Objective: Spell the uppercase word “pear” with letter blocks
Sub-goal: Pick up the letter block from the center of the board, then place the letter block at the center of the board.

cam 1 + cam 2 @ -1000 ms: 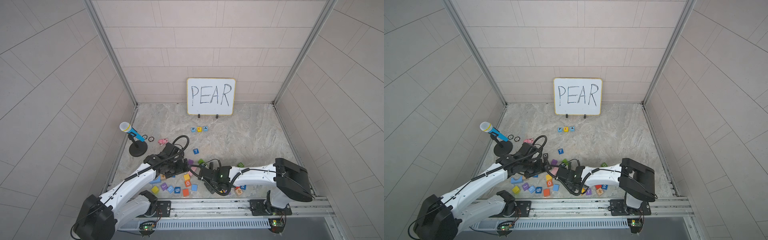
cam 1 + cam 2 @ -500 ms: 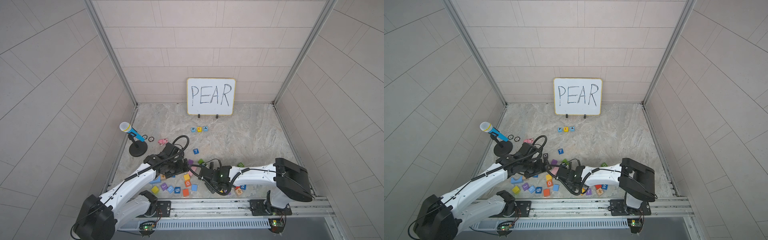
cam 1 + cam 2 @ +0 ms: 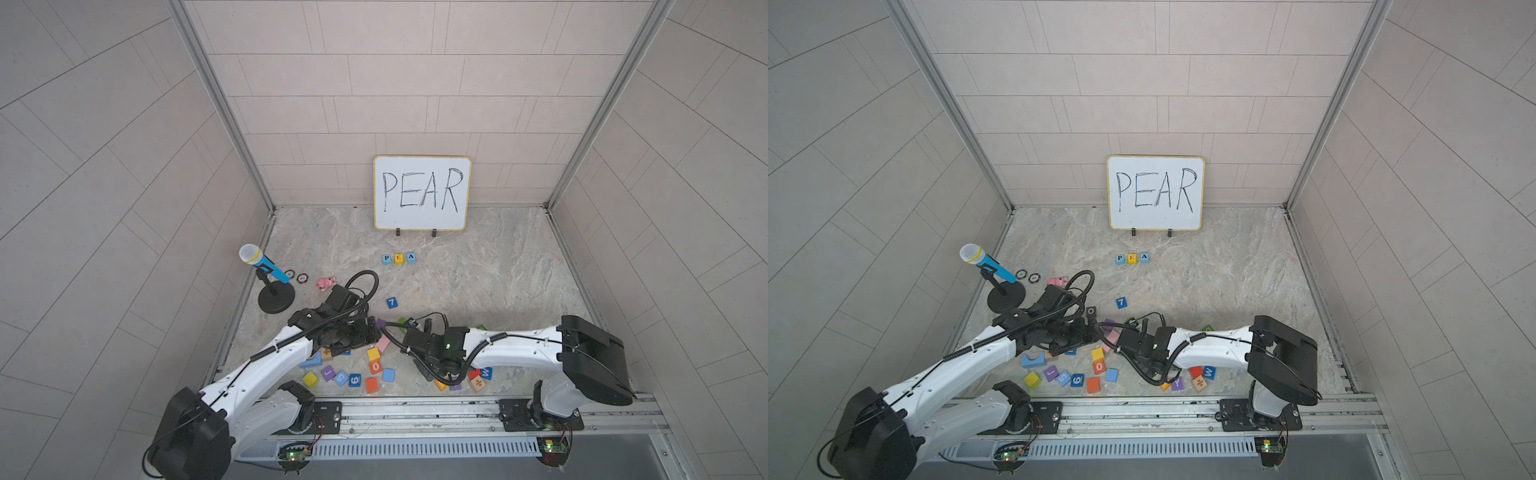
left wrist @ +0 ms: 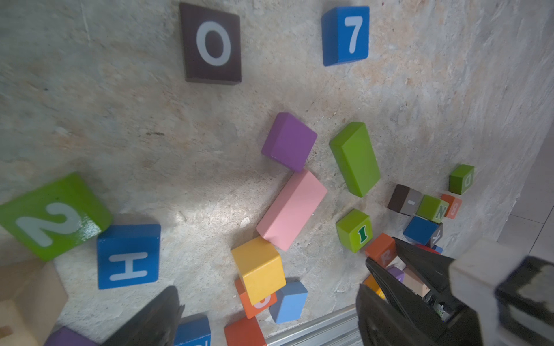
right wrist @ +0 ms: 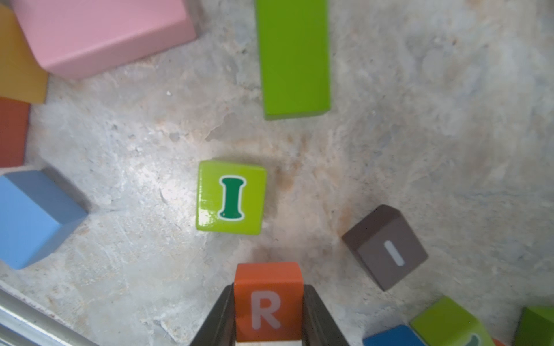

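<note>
Three letter blocks stand in a row in front of the whiteboard in both top views: light-blue P [image 3: 387, 258], yellow E [image 3: 399, 258], light-blue A [image 3: 411, 257]. The orange R block [image 5: 267, 302] sits between the fingers of my right gripper [image 5: 267, 287], which is shut on it low over the floor near the front edge. The left wrist view also shows the R block [image 4: 382, 251] in that grip. My left gripper [image 4: 269, 323] is open above a yellow cube [image 4: 259, 269], holding nothing. In the top views the right wrist [image 3: 434, 347] hides the R block.
Close to the R block lie a green I cube [image 5: 231, 197], a brown cube [image 5: 386, 248], a long green block [image 4: 355, 158] and a pink block [image 4: 292, 209]. Many other cubes crowd the front rail [image 3: 415, 409]. A microphone stand [image 3: 274, 299] is at the left; a blue 7 cube [image 3: 391, 302] lies mid-floor.
</note>
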`<state>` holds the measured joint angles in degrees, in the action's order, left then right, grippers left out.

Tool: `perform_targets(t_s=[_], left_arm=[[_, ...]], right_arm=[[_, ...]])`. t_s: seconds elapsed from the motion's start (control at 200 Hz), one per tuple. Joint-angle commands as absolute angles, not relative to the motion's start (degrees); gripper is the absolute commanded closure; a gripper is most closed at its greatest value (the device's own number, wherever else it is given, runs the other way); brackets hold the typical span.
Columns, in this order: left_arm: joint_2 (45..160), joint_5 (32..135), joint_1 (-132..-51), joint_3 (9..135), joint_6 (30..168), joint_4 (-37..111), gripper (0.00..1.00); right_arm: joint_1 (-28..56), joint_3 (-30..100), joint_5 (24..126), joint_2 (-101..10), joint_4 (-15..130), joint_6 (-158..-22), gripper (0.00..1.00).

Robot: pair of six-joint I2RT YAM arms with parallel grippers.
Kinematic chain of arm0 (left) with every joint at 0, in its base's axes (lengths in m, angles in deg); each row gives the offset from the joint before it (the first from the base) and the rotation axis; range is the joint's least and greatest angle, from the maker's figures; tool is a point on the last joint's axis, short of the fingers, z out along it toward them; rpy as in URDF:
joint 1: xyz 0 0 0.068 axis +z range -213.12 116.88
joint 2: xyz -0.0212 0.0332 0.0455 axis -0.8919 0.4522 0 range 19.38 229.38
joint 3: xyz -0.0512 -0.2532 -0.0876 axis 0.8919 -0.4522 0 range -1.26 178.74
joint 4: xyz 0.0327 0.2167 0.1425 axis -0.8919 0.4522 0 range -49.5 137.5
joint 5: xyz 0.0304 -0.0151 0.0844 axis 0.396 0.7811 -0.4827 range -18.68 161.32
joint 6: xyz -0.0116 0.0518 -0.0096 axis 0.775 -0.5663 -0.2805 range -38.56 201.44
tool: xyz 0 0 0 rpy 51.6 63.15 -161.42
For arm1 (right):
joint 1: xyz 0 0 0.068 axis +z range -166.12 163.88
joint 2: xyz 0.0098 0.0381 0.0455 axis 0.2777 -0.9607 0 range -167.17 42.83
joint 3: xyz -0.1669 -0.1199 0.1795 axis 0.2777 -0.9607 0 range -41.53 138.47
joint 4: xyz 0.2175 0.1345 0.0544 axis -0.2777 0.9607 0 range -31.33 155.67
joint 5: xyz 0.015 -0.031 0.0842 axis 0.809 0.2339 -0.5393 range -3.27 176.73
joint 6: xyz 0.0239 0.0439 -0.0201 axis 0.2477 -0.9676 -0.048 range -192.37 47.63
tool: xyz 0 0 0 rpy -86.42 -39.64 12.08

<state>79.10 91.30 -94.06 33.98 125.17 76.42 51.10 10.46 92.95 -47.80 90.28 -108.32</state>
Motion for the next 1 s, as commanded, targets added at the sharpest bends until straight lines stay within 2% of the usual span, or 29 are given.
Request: perform_targets(t_s=[0.0,0.41,0.996], left_arm=[[79.8,91.5,-94.2,35.8,125.3,75.5,0.04],[83.4,91.6,-93.9,38.4,126.0,69.9,0.04],[100.3,94.7,-91.5,50.2,123.6,65.1,0.05]], right_arm=[[49.1,11.9,94.8,-44.8,92.3,-109.1,0.63],[35.8,17.2,96.0,-44.0,92.4,-104.9,0.63],[21.5,35.3,93.4,-62.5,88.4,-98.5,0.63]])
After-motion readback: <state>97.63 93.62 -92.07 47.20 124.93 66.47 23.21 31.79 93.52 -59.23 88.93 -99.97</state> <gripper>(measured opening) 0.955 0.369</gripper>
